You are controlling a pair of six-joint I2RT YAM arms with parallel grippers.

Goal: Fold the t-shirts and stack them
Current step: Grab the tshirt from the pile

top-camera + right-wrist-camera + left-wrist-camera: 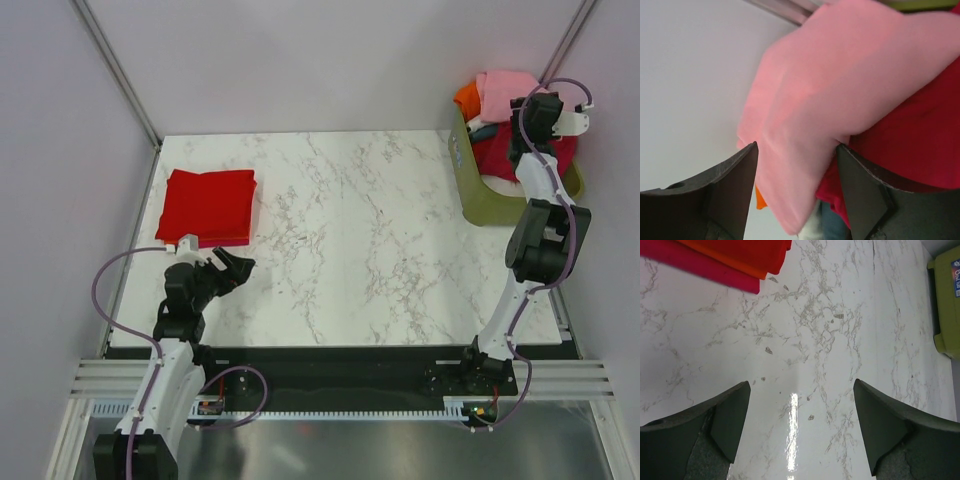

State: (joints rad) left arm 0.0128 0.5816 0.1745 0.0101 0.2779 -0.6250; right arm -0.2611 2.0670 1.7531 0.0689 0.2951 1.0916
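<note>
One folded stack point(208, 205), red on top with a crimson edge showing beneath, lies at the far left of the table point(360, 240). So I'd say the job is partway through, and the step in hand is fetching the next shirt. The right gripper point(797, 147) is over the basket point(478, 195) at the far right corner, its fingers set wide on either side of a hanging fold of the pink shirt point(840, 75). The cloth fills the gap between them, but I cannot tell whether they press it or merely straddle it. That pink shirt tops the heap in the basket, with a red shirt point(920, 140) under it and an orange shirt point(467, 97) to its left. The left gripper point(801, 385) hangs just on the near side of the stack, jaws spread, only marble showing between them. Next, I reckon, the right one needs a firm pinch on the pink cloth alone, then a lift over the basket rim and a carry to the middle of the table. There the left can take a corner and help spread it flat. The risk is dragging the red shirt out along with it.
</note>
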